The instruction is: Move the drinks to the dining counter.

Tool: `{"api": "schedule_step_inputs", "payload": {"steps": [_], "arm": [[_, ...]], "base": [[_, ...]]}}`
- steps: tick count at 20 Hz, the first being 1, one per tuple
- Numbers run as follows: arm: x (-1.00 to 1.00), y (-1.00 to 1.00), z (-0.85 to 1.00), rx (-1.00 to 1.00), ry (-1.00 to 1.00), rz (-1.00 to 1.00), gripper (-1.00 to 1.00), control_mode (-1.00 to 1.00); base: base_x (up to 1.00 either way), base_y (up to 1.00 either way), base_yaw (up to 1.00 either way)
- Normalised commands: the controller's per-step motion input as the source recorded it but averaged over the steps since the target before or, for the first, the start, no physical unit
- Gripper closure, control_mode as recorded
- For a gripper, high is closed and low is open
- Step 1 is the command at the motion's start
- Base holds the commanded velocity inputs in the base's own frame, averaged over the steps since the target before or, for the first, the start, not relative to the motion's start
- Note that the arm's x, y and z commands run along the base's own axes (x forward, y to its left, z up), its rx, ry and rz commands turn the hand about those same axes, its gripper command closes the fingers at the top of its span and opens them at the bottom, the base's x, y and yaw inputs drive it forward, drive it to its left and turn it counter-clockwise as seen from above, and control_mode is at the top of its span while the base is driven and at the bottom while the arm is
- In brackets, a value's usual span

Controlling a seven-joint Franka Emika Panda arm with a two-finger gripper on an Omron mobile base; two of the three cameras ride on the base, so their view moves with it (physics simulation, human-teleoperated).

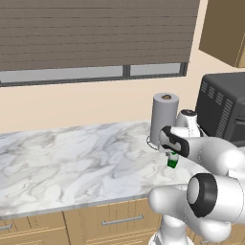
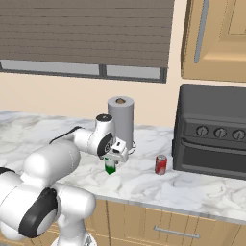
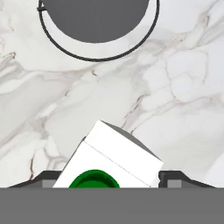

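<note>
I find no words, numbers or brand marks I can read: the red soda can (image 2: pixel 161 165) and the carton (image 3: pixel 111 162) under my hand carry none (both plain-faced).

Two rear base views sharing the marble worktop (image 1: pixel 72 153); hand view straight down, close.

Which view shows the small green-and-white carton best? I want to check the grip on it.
The hand view: the small green-and-white carton sits large between the finger tips, its white top and green cap plain. In the right base view and left base view, just its green lower part shows beneath the gripper.
</note>
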Motion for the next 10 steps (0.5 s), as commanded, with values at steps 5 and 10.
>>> {"api": "schedule_step_inputs", "payload": {"steps": [5,10], "arm": [[-0.22,0.0,0.03,0.0,-0.04,0.02,1.0,-1.0],[-0.58,0.0,0.51,0.0,-0.02,0.04,1.0,-1.0]], "base": [[0.0,0.0,0.0],[0.0,0.0,0.0]]}}
